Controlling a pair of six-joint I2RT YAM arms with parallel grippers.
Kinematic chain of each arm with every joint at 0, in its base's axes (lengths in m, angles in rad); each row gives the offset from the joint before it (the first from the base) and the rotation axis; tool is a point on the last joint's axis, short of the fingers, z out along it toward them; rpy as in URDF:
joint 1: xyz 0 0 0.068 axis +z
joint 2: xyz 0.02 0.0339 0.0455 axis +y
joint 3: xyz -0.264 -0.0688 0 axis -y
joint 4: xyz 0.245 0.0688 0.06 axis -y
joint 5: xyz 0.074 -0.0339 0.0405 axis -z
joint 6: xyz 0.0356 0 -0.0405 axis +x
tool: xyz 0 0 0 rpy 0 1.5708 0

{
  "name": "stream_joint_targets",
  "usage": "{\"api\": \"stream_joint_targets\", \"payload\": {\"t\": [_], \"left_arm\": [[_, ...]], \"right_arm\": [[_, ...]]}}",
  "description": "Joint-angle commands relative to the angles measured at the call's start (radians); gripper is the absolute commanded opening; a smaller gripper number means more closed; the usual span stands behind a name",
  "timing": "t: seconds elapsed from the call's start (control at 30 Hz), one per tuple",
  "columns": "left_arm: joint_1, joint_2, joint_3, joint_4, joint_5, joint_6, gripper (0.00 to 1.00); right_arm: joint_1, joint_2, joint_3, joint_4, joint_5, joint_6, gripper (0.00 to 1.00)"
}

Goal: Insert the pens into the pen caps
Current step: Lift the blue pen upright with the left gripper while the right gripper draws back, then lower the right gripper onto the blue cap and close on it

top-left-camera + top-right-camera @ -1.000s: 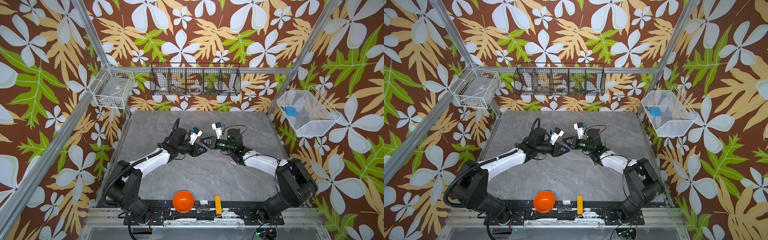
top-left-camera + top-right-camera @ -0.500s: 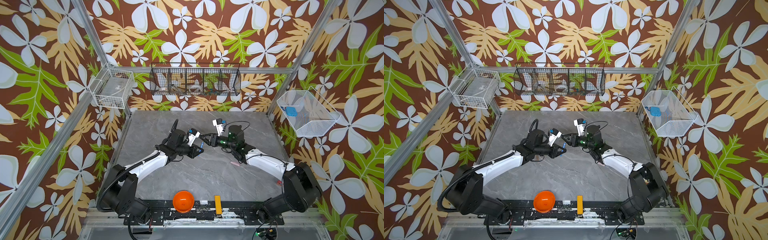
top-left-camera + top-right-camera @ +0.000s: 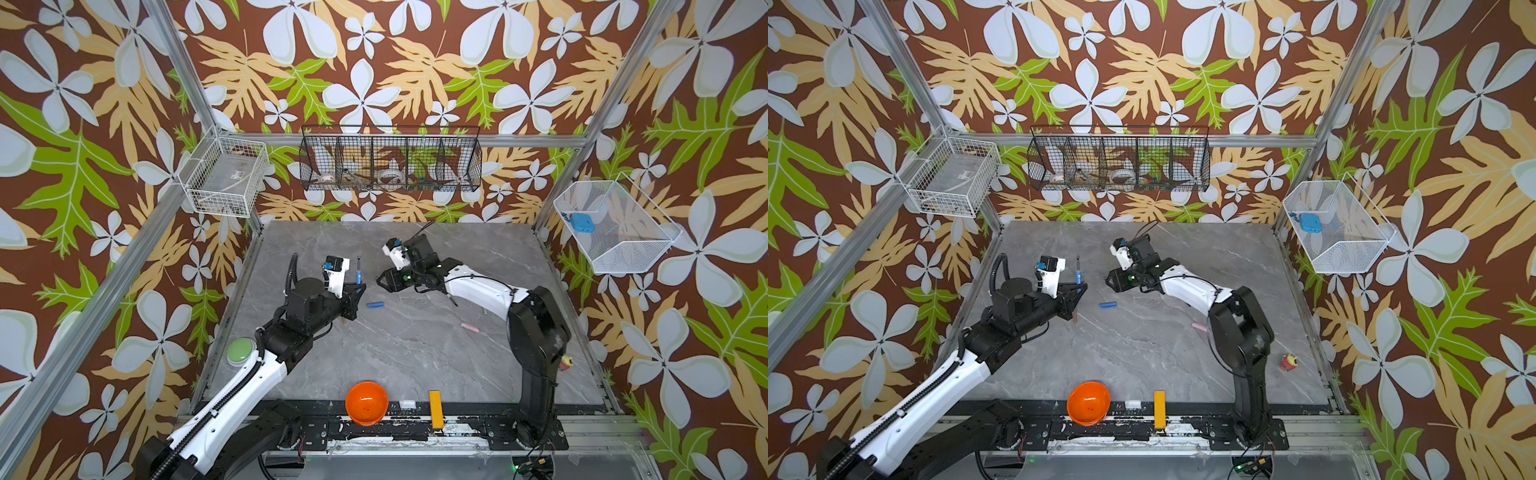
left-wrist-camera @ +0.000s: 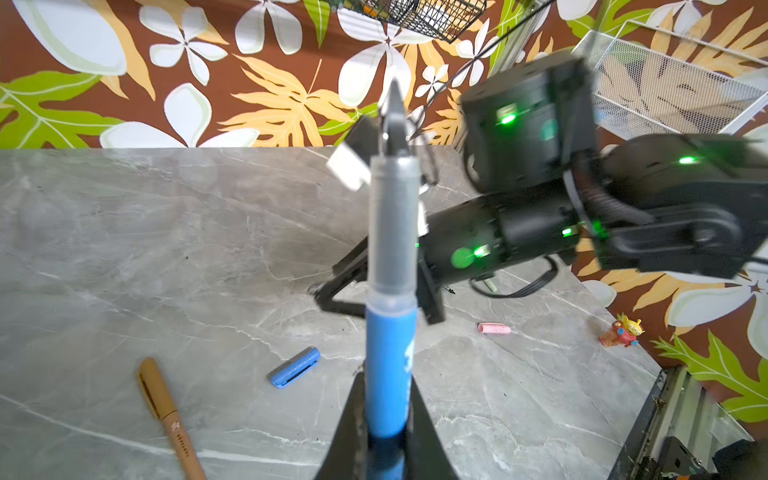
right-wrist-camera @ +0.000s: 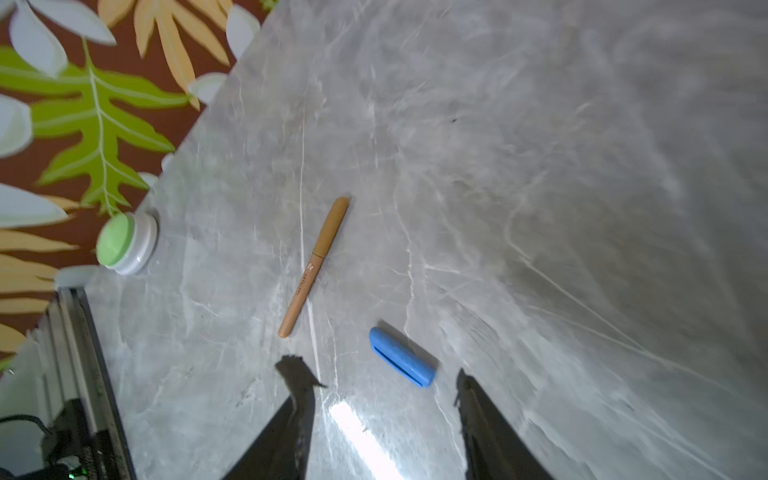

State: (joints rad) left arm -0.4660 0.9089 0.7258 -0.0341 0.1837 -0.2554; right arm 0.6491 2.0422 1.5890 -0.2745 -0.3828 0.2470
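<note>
My left gripper [image 3: 358, 287] [image 3: 1079, 287] [image 4: 387, 399] is shut on a blue pen [image 3: 358, 270] [image 3: 1078, 270] [image 4: 390, 357], which points away from the arm with its grey front section and dark tip bare. A blue pen cap [image 3: 375, 305] [image 3: 1107, 305] [image 4: 295, 367] [image 5: 402, 362] lies loose on the table between the two grippers. Above the table, a little to the right of that cap, my right gripper [image 3: 380, 281] [image 3: 1108, 279] [image 5: 376, 370] is open and holds nothing. A brown pen [image 4: 170, 415] [image 5: 314, 266] with its cap on lies under the left arm. A pink cap [image 3: 469, 328] [image 4: 493, 328] lies by the right arm.
An orange bowl [image 3: 367, 403] and a yellow bar [image 3: 435, 409] sit at the front edge. A green button [image 3: 239, 351] is at the left edge, a small red toy [image 3: 1288, 362] at the right. Wire baskets [image 3: 390, 164] hang on the walls.
The two grippers, close together a second ago, have drawn apart. The right gripper has opened, and the blue cap now lies on the table. The left still grips the blue pen.
</note>
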Motion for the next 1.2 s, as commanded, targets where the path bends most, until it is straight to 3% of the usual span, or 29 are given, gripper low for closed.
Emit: {"api": "stream_joint_targets", "payload": {"t": [0.0,0.2,0.47,0.67,0.83,0.9,1.17], "left_arm": [[0.001,-0.024,-0.014,-0.013,0.000,0.009,0.00],[0.001,-0.067,-0.049,-0.007,0.037,-0.009,0.00],[0.001,-0.060,-0.041,-0.026,0.068,0.003,0.00],[0.001,-0.052,-0.040,-0.031,0.083,0.010,0.00],[0.001,-0.053,-0.043,-0.037,0.082,0.016,0.00],[0.001,-0.050,-0.042,-0.036,0.079,0.017,0.00],[0.001,-0.051,-0.049,-0.032,0.083,0.016,0.00]], "right_arm": [[0.032,0.093,0.102,-0.151,-0.039,-0.151,0.58],[0.052,0.207,0.230,-0.316,0.030,-0.349,0.59],[0.077,0.296,0.327,-0.424,0.105,-0.477,0.59],[0.093,0.348,0.392,-0.459,0.182,-0.454,0.56],[0.093,0.412,0.498,-0.548,0.291,-0.379,0.47],[0.092,0.427,0.528,-0.571,0.318,-0.348,0.38],[0.092,0.420,0.559,-0.624,0.247,-0.328,0.51]]}}
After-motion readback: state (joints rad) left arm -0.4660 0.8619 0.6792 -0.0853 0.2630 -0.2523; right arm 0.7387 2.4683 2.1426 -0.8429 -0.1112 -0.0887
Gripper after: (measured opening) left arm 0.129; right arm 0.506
